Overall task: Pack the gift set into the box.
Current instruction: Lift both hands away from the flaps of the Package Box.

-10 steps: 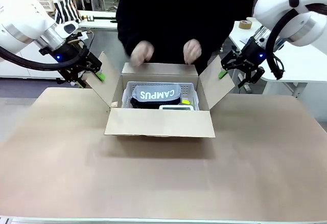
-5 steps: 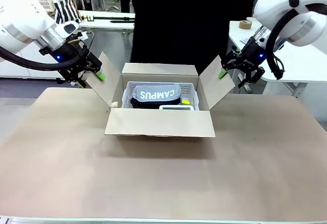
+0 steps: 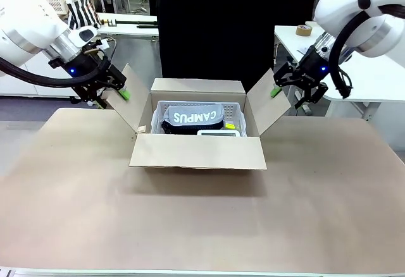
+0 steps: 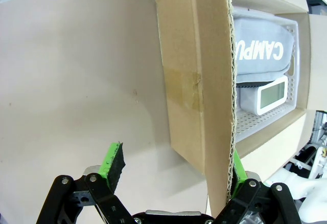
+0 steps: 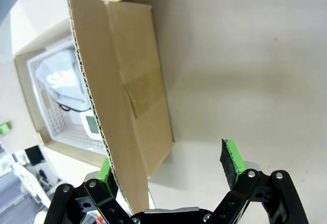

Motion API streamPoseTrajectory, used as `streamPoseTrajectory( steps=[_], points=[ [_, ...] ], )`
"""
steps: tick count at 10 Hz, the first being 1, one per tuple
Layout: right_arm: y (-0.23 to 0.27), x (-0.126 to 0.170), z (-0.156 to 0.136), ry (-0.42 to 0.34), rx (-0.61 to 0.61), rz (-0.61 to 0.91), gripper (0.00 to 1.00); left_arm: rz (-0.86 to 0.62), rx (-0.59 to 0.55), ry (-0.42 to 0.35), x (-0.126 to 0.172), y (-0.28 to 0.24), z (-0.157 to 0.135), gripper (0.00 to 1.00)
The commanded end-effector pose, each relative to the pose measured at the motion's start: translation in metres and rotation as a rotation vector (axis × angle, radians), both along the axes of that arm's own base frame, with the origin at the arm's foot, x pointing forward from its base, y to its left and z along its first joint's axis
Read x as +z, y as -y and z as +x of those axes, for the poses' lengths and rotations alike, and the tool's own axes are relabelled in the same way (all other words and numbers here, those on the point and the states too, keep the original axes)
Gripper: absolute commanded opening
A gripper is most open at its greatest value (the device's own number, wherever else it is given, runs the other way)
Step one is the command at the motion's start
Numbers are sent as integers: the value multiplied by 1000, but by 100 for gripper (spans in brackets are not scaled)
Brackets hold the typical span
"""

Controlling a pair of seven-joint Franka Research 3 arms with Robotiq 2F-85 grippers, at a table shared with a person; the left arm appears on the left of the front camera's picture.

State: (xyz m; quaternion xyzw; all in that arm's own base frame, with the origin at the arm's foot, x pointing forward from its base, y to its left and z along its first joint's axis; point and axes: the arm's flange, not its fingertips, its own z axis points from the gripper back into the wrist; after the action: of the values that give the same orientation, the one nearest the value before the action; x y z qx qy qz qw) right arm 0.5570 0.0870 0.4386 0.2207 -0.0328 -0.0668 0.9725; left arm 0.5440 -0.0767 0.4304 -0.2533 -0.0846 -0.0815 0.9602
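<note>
Brown paper covers the surface (image 3: 190, 220), and the box (image 3: 197, 152) sits on it between the two arms with its flaps spread. The left end effector (image 3: 116, 97) stands open, astride the edge of the left flap (image 3: 131, 103). The right end effector (image 3: 286, 98) is also open, astride the right flap (image 3: 266, 105). Beyond each flap, inward of both end effectors, the gift set (image 3: 193, 117) lies in a white basket (image 3: 235, 107) inside the box.

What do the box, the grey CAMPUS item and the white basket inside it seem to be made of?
The box: brown corrugated cardboard, matte; the fluted layer shows along the flap edges. The grey CAMPUS item: probably soft fabric, matte, with rounded, sagging edges. The white basket: likely moulded plastic, smooth, with a regular grid of holes.
</note>
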Motion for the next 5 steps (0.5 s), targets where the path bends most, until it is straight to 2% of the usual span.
streamPoseTrajectory(
  steps=[1, 5],
  points=[
    [-4, 6, 1, -10, -13, -15, 100, 14, 5, 4, 0, 0, -2, 100],
    [-4, 6, 1, -10, -13, -15, 100, 14, 5, 4, 0, 0, -2, 100]
  ],
)
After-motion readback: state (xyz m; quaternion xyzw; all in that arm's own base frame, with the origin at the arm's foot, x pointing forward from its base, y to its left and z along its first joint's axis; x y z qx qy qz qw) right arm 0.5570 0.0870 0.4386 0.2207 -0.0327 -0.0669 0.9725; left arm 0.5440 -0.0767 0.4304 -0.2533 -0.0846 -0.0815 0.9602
